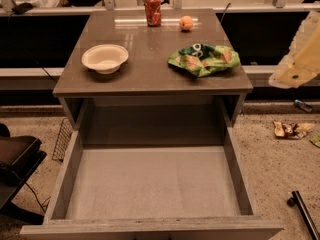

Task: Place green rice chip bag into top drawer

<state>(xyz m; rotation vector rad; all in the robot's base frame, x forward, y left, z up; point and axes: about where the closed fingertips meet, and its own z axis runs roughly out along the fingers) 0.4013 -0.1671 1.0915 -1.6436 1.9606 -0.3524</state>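
The gripper (299,54) is a pale, blurred shape at the right edge, to the right of the green rice chip bag (204,59), and partly cut off. The bottom edge cuts the front of the top drawer (150,228). The label of the can (153,9) is too small to read.

White bowl (105,58) sitting upright on the left side of the grey tabletop (150,76). Orange soda can (153,9) standing way at the back, small round orange fruit (186,22) near it on the right, not touching. Down on the speckled floor (272,169) off to the right, a couple of crumpled wrappers (291,129), plus a black bar (304,211) poking in at the bottom corner. Wire rack (62,139) low on the left, dark tray thing (17,151) beyond it. Gripper (292,74) up at the right edge, off the tabletop.
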